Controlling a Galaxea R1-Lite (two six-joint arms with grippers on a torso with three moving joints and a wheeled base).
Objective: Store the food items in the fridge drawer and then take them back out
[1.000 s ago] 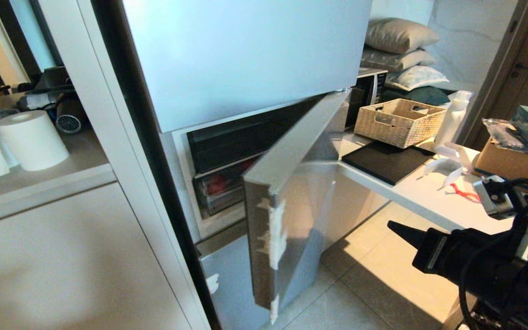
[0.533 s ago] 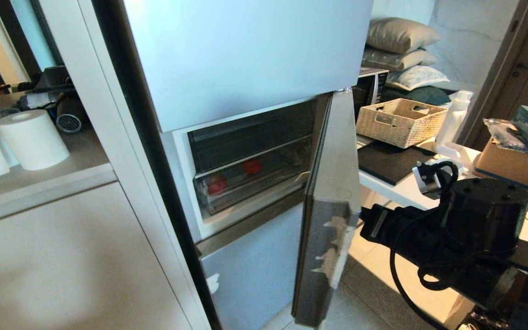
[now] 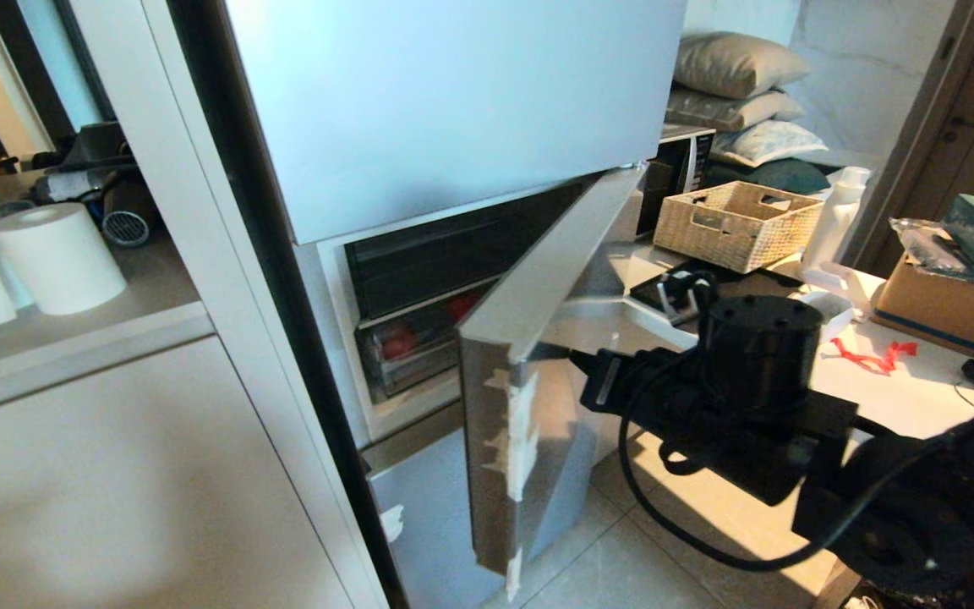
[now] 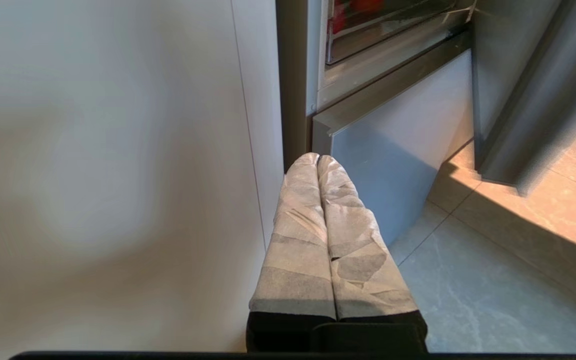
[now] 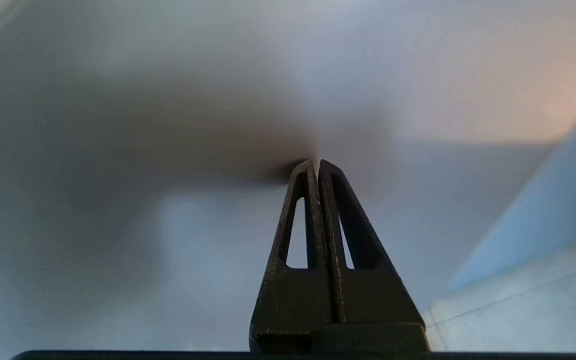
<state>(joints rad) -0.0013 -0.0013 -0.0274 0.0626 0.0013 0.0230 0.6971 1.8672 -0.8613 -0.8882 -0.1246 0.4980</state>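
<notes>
Here the right gripper (image 5: pixel 316 162), its two fingers pressed together and empty, has its tip against the outer face of the fridge door (image 3: pixel 529 338) at the centre of the frame, so the step in hand looks like pushing that door shut. The left gripper (image 4: pixel 318 159), also closed and empty, hangs by the cabinet. Behind the door, centre-left, the clear fridge drawer (image 3: pixel 419 355) holds what seem to be two red tomatoes (image 3: pixel 400 342), though they are dim; next calls for a steady push.
</notes>
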